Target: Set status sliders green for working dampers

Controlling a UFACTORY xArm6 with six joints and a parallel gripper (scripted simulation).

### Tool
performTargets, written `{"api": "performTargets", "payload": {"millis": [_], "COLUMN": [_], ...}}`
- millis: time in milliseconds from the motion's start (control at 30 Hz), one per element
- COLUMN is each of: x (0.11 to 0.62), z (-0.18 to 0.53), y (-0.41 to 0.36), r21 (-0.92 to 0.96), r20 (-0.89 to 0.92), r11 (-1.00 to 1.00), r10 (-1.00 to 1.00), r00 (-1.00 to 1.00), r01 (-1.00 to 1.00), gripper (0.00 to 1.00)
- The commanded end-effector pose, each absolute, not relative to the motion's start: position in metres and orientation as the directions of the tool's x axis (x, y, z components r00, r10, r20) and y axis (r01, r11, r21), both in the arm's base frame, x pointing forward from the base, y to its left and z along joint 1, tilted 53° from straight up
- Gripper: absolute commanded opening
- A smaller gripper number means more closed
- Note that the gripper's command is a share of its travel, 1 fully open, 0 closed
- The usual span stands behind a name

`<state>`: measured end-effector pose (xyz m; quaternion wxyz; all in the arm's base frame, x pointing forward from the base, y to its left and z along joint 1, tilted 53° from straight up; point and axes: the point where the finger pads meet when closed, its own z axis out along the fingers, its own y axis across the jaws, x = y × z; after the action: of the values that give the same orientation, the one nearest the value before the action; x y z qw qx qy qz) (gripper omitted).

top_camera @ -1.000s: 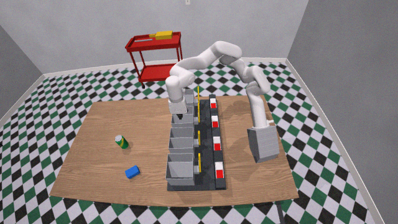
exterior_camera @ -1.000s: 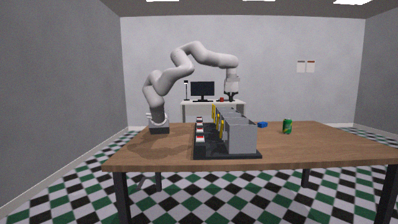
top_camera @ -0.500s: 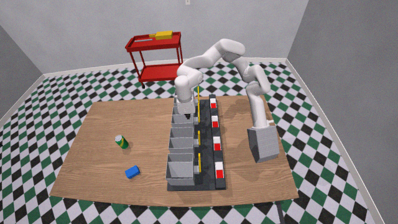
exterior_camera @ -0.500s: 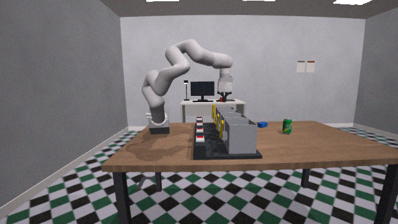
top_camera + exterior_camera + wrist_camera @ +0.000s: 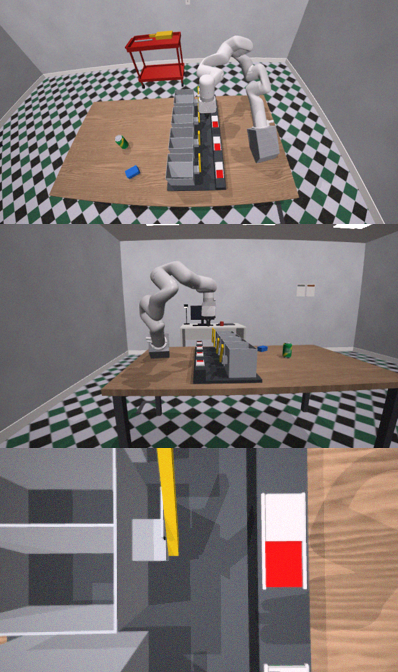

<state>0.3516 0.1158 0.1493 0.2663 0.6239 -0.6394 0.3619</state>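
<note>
Four grey open-topped dampers (image 5: 181,140) stand in a row on a dark base plate (image 5: 205,149), each with a yellow lever (image 5: 199,162) on its side. A strip of status sliders (image 5: 217,144) runs beside them; the three I can see each show a white cover next to red. My gripper (image 5: 208,323) is shut and empty, hanging above the far end of the row between the levers and the slider strip. It hides the far slider in the top view. The wrist view shows a yellow lever (image 5: 167,500), part of a damper (image 5: 57,538) and one slider (image 5: 283,540) showing red; my fingers are out of sight there.
A green can (image 5: 121,142) and a blue block (image 5: 132,172) lie on the table left of the dampers. The arm's grey base box (image 5: 263,144) stands to the right. A red cart (image 5: 155,57) stands on the floor beyond the table.
</note>
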Motion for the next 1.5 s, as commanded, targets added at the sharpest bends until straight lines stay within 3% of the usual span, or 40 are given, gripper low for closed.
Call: {"api": "performTargets", "payload": {"millis": [0, 200, 1467], "x": [0.311, 0.287, 0.295], "z": [0.146, 0.143, 0.103], "y": [0.118, 0.116, 0.064], "r21": [-0.138, -0.138, -0.138], "r20": [0.786, 0.787, 0.787], "r11": [-0.047, -0.047, -0.046], "r10": [-0.612, -0.612, -0.612], "r00": [-0.081, -0.081, -0.081], "r01": [-0.989, -0.989, -0.989], "gripper": [0.00, 0.00, 0.00]}}
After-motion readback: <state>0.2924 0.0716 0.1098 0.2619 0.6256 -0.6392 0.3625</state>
